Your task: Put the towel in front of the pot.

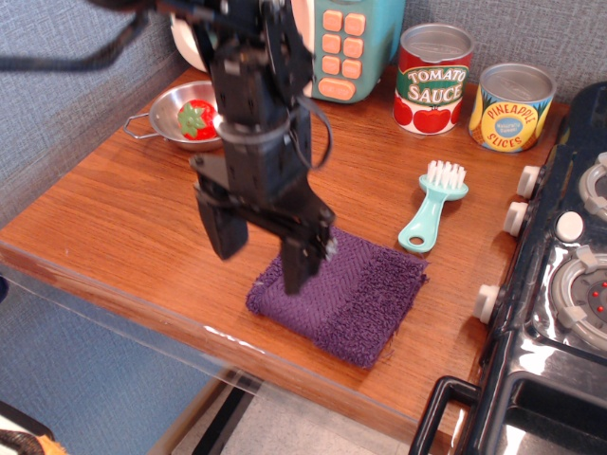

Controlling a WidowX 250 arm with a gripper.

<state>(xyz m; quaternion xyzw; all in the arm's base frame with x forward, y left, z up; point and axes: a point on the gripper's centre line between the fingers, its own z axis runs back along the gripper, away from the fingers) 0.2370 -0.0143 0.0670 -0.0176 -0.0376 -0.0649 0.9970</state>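
Note:
The dark purple towel [356,296] lies flat near the front edge of the wooden counter, right of centre. The silver pot [180,116] stands at the back left with a red toy strawberry [197,118] in it, partly hidden by the arm. My black gripper [263,253] is open and empty, fingers pointing down. Its right finger [300,265] hangs over the towel's left edge and its left finger is over bare wood beside it. The fingers do not touch the towel.
A teal toy brush [433,206] lies right of the towel. A tomato sauce can [433,79] and a pineapple can [511,106] stand at the back right. A toy microwave [346,43] is at the back. A black stove [560,275] borders the right side.

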